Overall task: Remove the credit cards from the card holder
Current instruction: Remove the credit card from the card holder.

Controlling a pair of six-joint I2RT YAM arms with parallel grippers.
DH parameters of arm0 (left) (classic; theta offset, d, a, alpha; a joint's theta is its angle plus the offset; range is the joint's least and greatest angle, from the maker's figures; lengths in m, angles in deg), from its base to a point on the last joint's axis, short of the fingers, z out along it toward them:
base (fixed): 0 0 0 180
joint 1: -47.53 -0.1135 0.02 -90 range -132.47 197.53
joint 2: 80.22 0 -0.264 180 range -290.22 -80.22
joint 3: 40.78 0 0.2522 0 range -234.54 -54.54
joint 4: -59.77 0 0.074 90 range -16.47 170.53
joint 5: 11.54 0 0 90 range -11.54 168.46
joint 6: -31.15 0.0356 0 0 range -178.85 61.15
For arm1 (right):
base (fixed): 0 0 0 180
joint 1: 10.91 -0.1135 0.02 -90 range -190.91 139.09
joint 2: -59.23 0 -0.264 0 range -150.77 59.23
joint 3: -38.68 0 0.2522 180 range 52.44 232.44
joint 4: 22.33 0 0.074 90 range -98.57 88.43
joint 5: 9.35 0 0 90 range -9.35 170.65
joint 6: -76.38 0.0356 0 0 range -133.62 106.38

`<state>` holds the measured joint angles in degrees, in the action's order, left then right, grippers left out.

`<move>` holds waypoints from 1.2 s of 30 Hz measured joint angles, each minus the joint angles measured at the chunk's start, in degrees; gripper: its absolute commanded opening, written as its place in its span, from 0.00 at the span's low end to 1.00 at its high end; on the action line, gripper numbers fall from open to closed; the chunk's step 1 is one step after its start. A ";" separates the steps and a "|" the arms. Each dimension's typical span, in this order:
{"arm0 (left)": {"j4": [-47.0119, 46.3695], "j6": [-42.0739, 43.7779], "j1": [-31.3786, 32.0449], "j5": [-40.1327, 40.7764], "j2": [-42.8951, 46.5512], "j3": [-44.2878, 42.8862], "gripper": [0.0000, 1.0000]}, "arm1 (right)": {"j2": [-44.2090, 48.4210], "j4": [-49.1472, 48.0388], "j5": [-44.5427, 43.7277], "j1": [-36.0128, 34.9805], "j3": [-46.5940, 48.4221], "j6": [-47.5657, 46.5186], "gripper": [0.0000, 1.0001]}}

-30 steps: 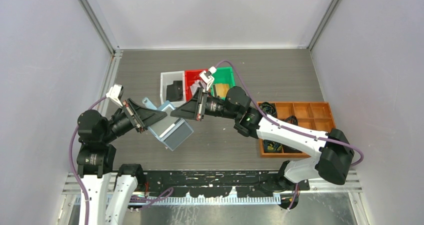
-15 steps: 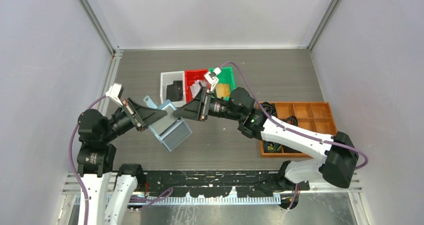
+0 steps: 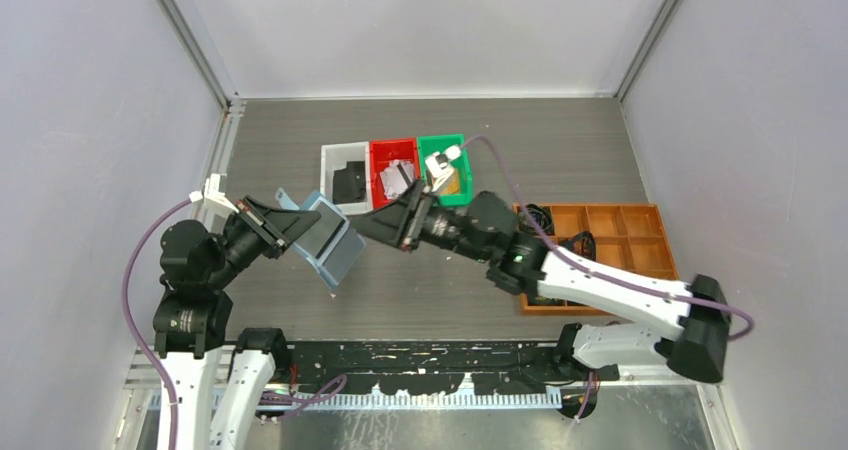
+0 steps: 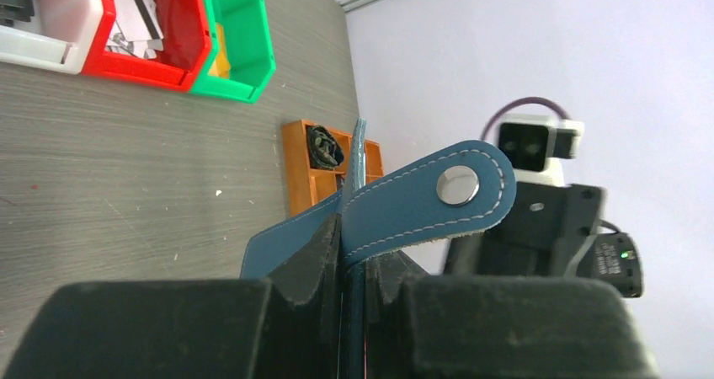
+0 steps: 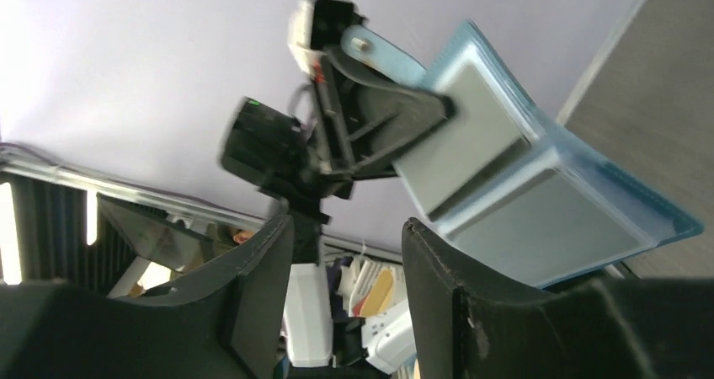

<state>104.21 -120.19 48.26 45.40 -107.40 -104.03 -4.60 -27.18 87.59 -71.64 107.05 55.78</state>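
The card holder (image 3: 332, 242), a blue wallet, hangs open above the table, with its lighter blue inside toward the right arm. My left gripper (image 3: 303, 226) is shut on its outer flap. In the left wrist view the jaws (image 4: 354, 232) pinch the blue leather, and the snap tab (image 4: 438, 195) sticks out to the right. My right gripper (image 3: 368, 226) is open and empty, just right of the wallet. In the right wrist view its fingers (image 5: 345, 227) are spread, with the wallet (image 5: 581, 185) up and to the right. Silver-grey cards (image 5: 471, 139) show in its slots.
White (image 3: 330, 160), red (image 3: 378, 155) and green (image 3: 458, 150) bins stand in a row behind the wallet. They hold a black card (image 3: 350, 180), silver cards (image 3: 398, 175) and a gold card (image 3: 448, 182). An orange compartment tray (image 3: 610, 232) with black cables lies at the right.
The left gripper has swung the wallet left and turned it more edge-on. The right arm has shifted slightly right, with its open gripper staying just beside the wallet.
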 measured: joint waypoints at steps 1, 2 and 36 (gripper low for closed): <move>0.02 -0.09 0.00 0.13 -0.02 0.24 0.00 | -2.45 -1.33 -0.04 -1.01 -0.09 1.03 0.55; 0.07 -0.13 0.02 0.33 -0.07 0.35 0.00 | -4.94 -2.47 -0.04 -1.88 -0.35 1.86 0.55; 1.33 -0.94 -0.11 2.64 1.62 0.39 0.00 | -18.75 -16.00 -1.64 -4.28 -1.46 12.96 0.45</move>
<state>105.54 -121.13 48.15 48.05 -105.78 -103.64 -23.36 -43.18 85.96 -75.92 105.59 68.75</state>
